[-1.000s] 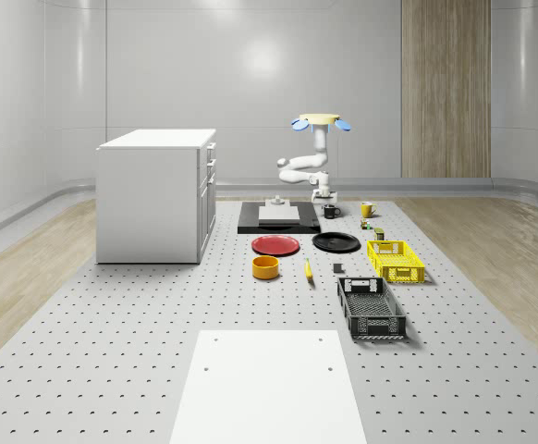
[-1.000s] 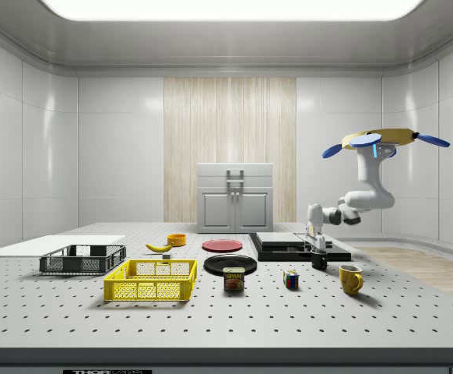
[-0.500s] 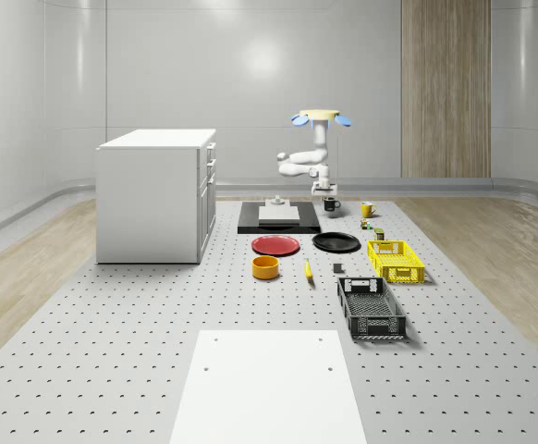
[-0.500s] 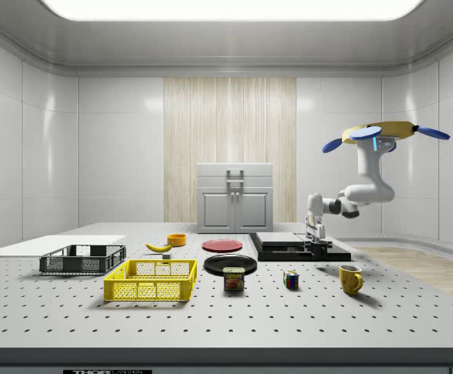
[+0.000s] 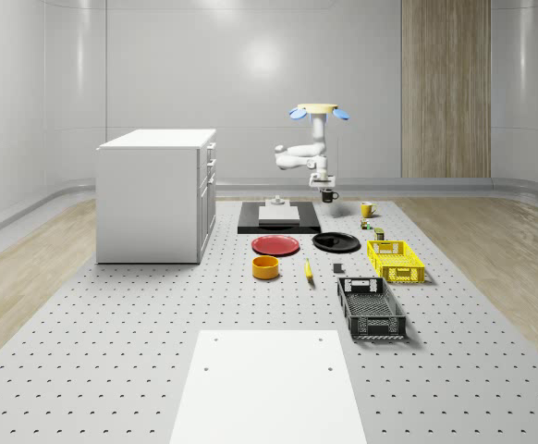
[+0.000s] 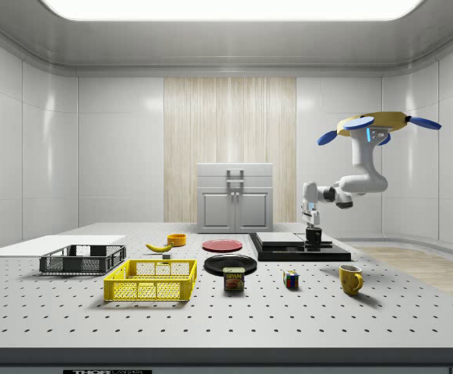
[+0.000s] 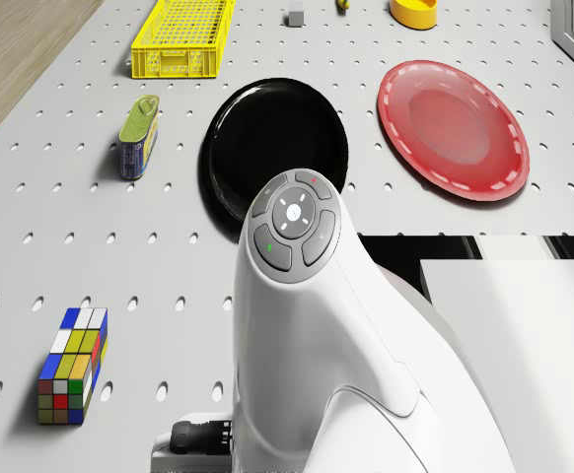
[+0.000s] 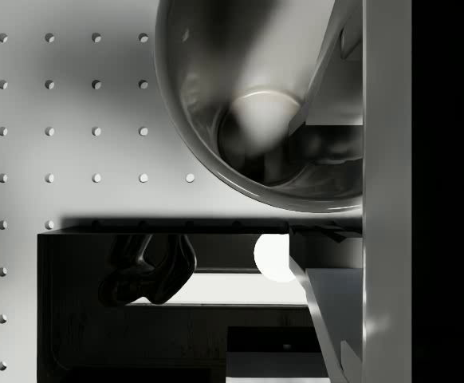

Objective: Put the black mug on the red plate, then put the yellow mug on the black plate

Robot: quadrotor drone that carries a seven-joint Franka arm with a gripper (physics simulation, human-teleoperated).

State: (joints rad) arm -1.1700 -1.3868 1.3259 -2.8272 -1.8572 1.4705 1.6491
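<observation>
The black mug (image 5: pixel 328 195) (image 6: pixel 314 235) hangs in the air just off the table, beside the edge of the black platform (image 5: pixel 279 220). My gripper (image 5: pixel 325 188) (image 6: pixel 313 224) (image 8: pixel 320 203) is shut on its rim, one finger (image 8: pixel 336 72) inside the mug's bowl (image 8: pixel 248 104). The drone (image 5: pixel 316 111) (image 6: pixel 378 123) hovers above the table's far end, its arm (image 7: pixel 307 325) reaching down. The red plate (image 5: pixel 275 245) (image 7: pixel 455 128) and the black plate (image 5: pixel 336 242) (image 7: pixel 277 148) lie side by side on the table. The yellow mug (image 5: pixel 367 210) (image 6: pixel 351 279) stands upright to the whole-scene view's right of the held mug.
A white cabinet (image 5: pixel 156 194) stands at the whole-scene view's left. A yellow basket (image 5: pixel 396 261), a black basket (image 5: pixel 371 308), an orange bowl (image 5: pixel 265 267), a banana (image 5: pixel 308 270), a can (image 7: pixel 139 136) and a Rubik's cube (image 7: pixel 70 365) lie on the table. A white sheet (image 5: pixel 264 388) covers the near end.
The drone and arm have risen, lifting the black mug off the table in the shut gripper and carrying it a little towards the side view's left.
</observation>
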